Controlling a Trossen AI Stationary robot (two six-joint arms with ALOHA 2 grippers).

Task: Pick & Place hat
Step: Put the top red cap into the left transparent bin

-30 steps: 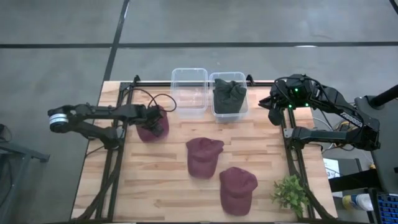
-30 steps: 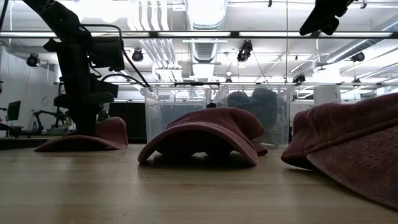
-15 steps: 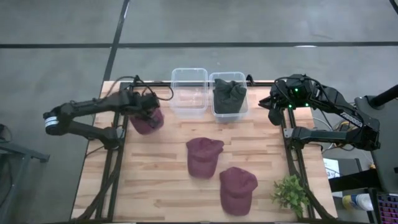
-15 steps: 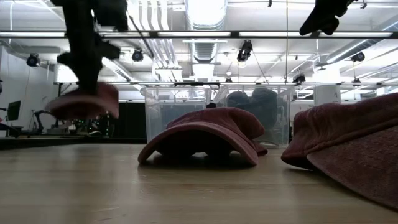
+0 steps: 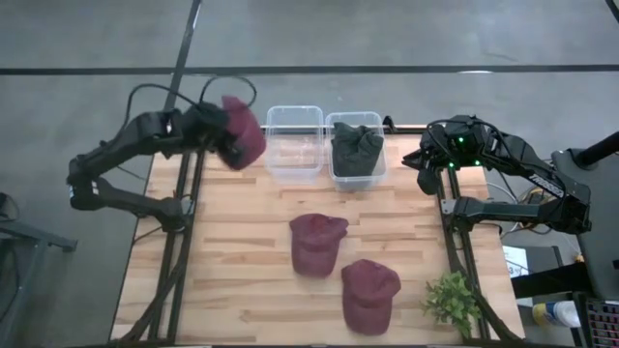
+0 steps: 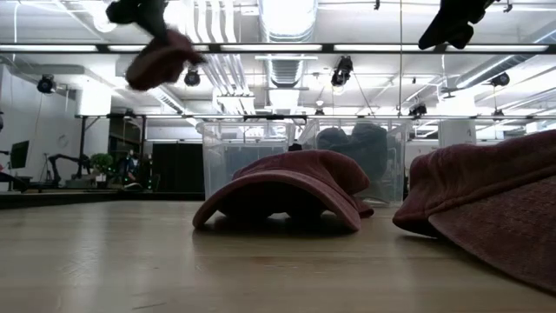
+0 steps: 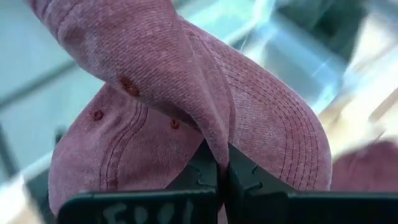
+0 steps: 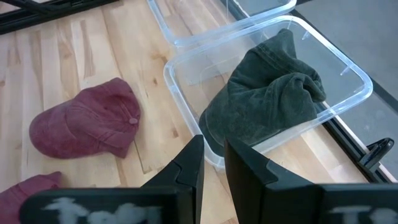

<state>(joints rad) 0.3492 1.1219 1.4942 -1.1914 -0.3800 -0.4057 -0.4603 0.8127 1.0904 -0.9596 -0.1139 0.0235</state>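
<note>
My left gripper [image 5: 224, 135] is raised over the table's far left corner, shut on a maroon hat [image 5: 242, 130] just left of the empty clear bin [image 5: 295, 143]. In the low view the maroon hat [image 6: 163, 56] hangs high above the table under my left gripper [image 6: 139, 12]. The second clear bin [image 5: 356, 174] holds a dark green hat [image 5: 358, 147]. Two more maroon hats [image 5: 317, 242] [image 5: 369, 293] rest brim-down on the table. My right gripper [image 8: 213, 163] is shut and waits above the far right edge. My left gripper pinches a raised fold of the hat's cloth [image 7: 219, 142] between its two fingers [image 7: 202, 169]. The hat is lifted clear of the table and bunches around and beyond the fingers, with its crown and brim [image 7: 286, 143] drooping loosely.
A small green plant [image 5: 452, 300] stands at the near right corner. Black frame rails run along the table's left and right sides [image 5: 184, 242]. Bare wood lies left of the two resting hats [image 5: 232, 261].
My left gripper has risen from the table's left side and swung toward the far edge, nearing the empty clear bin. The maroon hat that lay on the table has come up with it, lifted clear and now hanging high in the low view.
</note>
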